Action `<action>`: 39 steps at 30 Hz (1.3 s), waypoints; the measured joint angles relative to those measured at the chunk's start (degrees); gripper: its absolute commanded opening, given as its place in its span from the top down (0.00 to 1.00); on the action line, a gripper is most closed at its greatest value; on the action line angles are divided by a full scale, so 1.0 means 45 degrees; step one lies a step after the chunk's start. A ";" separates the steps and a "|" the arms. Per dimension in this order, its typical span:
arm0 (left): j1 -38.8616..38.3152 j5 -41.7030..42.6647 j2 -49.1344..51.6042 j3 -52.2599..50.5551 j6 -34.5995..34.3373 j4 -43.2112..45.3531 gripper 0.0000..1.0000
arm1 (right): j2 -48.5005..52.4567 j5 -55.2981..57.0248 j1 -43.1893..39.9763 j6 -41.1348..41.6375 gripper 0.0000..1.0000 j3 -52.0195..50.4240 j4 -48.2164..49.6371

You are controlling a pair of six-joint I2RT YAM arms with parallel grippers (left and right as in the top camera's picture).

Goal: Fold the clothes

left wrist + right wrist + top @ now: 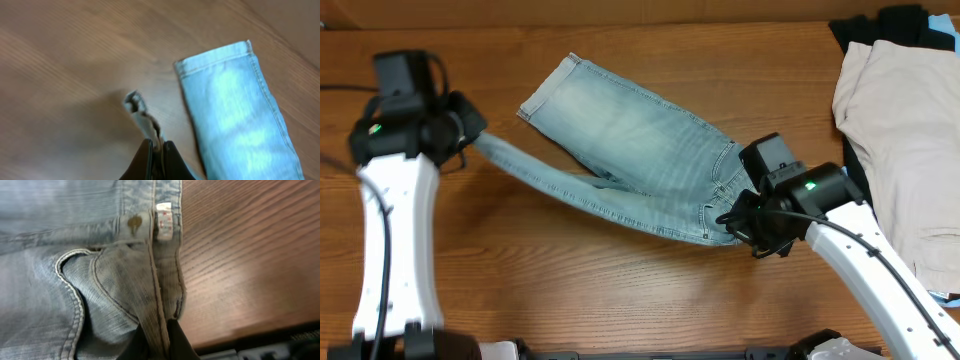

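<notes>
The light-blue denim shorts (pixel 630 150) lie across the middle of the table, one leg flat toward the back left, the other pulled out narrow to the left. My left gripper (pixel 470 135) is shut on the hem end of that narrow leg; the left wrist view shows the pinched hem (pixel 142 117) between the fingers (pixel 157 150) and the flat leg (pixel 235 110) beside it. My right gripper (pixel 740 225) is shut on the waistband edge (pixel 160 315) near the pocket (pixel 85 300) and the metal button (pixel 134 223).
A beige garment (pixel 900 140) lies on black and sky-blue garments (pixel 890 25) at the right edge. Bare wooden table (pixel 620 290) spreads in front of the shorts and to the left. The table's front edge shows in the right wrist view (pixel 260 340).
</notes>
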 measured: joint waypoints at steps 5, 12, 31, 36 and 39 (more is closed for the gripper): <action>-0.0908 -0.0141 0.1496 -0.0019 -0.0010 0.2429 0.96 | -0.0010 0.0092 -0.1054 0.0267 0.96 -0.1486 0.2166; -0.2152 -0.0204 0.2875 -0.0019 -0.0019 0.6441 0.95 | -0.0010 0.1195 -0.2526 -0.0243 0.90 -0.1729 0.4988; -0.3808 -0.1127 0.6649 -0.0015 -0.0044 1.2468 0.81 | 0.4041 0.3400 -0.3784 -0.0651 0.81 -0.1860 1.2706; -0.3808 -0.1889 0.6649 -0.0015 -0.0049 1.2449 0.77 | 0.4041 0.2735 -0.5620 -0.0733 0.75 -0.1860 1.2740; -0.3808 -0.2059 0.6649 -0.0010 -0.0053 1.2473 0.74 | 0.4041 0.2497 -0.6144 -0.1083 0.69 -0.1860 1.2857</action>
